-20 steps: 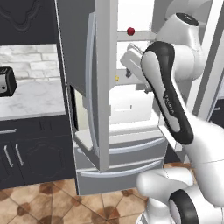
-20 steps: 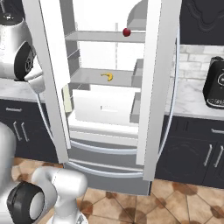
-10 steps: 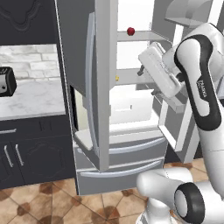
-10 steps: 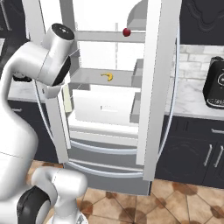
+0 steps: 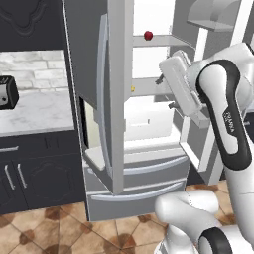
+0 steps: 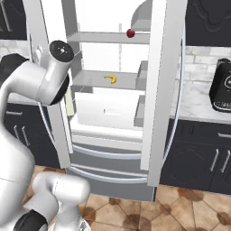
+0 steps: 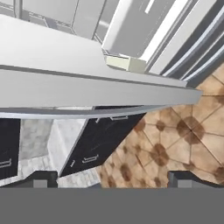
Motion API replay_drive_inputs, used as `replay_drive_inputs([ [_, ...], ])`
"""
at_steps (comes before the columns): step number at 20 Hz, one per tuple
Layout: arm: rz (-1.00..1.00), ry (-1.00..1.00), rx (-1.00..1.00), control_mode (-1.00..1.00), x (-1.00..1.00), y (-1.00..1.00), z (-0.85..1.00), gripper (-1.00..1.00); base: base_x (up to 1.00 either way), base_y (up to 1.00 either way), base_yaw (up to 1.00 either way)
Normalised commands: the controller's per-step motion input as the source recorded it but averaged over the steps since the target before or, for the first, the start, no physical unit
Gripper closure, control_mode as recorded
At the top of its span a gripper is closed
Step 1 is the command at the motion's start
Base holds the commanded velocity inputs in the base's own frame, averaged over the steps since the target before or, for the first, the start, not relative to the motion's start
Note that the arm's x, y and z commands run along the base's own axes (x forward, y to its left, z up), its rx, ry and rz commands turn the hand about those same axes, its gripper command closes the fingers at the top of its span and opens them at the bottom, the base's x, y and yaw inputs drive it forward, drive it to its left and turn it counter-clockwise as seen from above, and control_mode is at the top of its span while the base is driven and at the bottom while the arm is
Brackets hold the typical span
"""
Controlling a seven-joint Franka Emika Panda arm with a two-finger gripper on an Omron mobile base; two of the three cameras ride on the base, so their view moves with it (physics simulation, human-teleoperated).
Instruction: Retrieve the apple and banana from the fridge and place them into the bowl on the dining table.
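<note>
I count 1 fridge (image 6: 108,113) with both doors swung wide, and inside it 1 banana (image 6: 110,79) on the middle shelf and 1 apple (image 6: 130,33) on the shelf above, up and to the right of the banana. My gripper (image 7: 113,181) has its 2 fingers (image 7: 41,180) spread wide apart, holding nothing and touching nothing, facing the fridge's open left door.
</note>
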Motion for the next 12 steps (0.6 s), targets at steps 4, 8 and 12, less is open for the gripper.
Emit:
replay_drive_inputs([
  [4, 0.0, -0.11, 0.18, -1.0, 0.0, -0.08, 0.0, -1.0, 0.0, 0.0, 0.0],
  [8, 0.0, -0.04, 0.19, -1.0, 0.13, -0.15, 0.0, -1.0, 0.0, 0.0, 0.0],
  [12, 0.0, 0.0, 0.15, -1.0, 0.37, -0.28, 0.0, -1.0, 0.0, 0.0, 0.0],
])
